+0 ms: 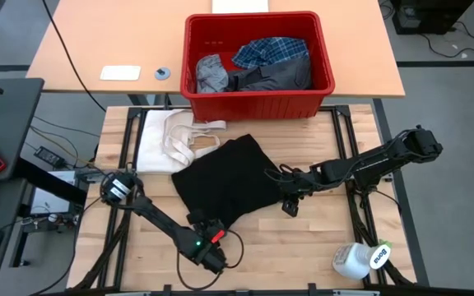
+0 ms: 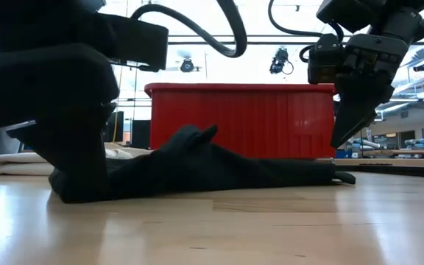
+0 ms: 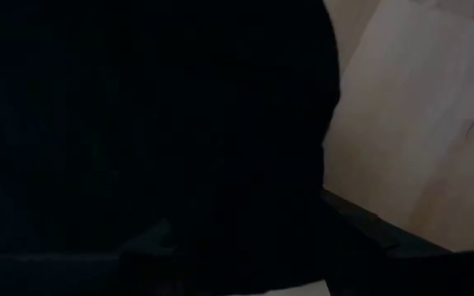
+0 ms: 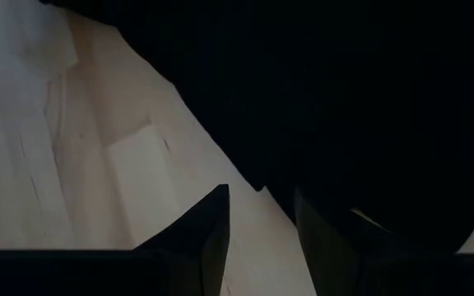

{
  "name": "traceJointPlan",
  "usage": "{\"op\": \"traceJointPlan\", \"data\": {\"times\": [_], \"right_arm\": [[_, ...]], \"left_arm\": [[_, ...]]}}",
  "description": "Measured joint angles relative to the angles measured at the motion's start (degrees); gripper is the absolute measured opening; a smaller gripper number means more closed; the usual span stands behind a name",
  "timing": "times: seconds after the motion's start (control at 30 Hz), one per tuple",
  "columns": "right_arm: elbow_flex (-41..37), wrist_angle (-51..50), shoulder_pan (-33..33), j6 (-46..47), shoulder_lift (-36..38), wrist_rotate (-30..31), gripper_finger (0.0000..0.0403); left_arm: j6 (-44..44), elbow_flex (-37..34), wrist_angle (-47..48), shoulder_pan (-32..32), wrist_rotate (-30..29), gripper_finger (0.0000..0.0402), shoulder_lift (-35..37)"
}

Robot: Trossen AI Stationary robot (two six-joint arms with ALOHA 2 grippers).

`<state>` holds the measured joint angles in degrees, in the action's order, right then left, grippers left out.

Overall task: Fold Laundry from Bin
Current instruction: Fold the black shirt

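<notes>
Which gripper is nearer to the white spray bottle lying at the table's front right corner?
Right. The right gripper hovers at the black garment's right edge, up and left of the spray bottle. The left gripper is at the garment's front corner, farther away across the table.

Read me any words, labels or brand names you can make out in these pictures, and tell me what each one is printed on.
"Bona": on the green label of the white bottle lying at the table's front right corner, in the high view.
White card on the far desk: any print is too small to read.
Red bin, black garment and cream cloth: no readable text.
</notes>
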<state>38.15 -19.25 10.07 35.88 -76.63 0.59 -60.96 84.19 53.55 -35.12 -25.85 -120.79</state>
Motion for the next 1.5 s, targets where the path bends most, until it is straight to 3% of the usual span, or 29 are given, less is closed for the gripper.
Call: {"op": "traceJointPlan", "data": {"times": [0.17,0.4,0.6,0.7,1.0,1.23,1.37,1.5], "right_arm": [[0.00,0.25,0.00,-0.05,-0.02,-0.33,0.0146],[0.00,-2.05,0.28,-4.44,0.97,-7.94,0.0146],[0.00,-3.56,2.43,-2.37,1.27,-14.06,0.0146],[0.00,-6.35,4.16,-1.42,1.19,-14.87,0.0146],[0.00,-2.91,10.48,-1.49,1.16,-4.83,0.0146],[0.00,0.72,9.53,-1.51,1.16,-3.34,0.0146],[0.00,-0.77,7.59,-2.00,1.16,-5.96,0.0146],[0.00,-3.25,6.07,-1.43,1.16,-2.56,0.0149]], "left_arm": [[-1.84,0.09,-0.13,1.07,1.37,0.0163,-0.61],[1.96,-0.20,-2.18,1.95,8.69,0.0018,1.98],[11.44,-0.18,-16.89,0.46,18.85,0.0014,6.85],[11.78,-0.14,-18.00,-0.29,20.58,0.0014,8.36],[10.31,-0.20,-20.36,-1.87,21.14,0.0013,8.89],[4.66,-0.20,-20.85,-1.57,21.14,0.0022,8.83],[-3.66,-0.20,-20.89,-1.29,20.75,0.0024,8.74],[-12.78,-0.16,-19.14,-1.21,19.31,0.0038,8.72]]}}
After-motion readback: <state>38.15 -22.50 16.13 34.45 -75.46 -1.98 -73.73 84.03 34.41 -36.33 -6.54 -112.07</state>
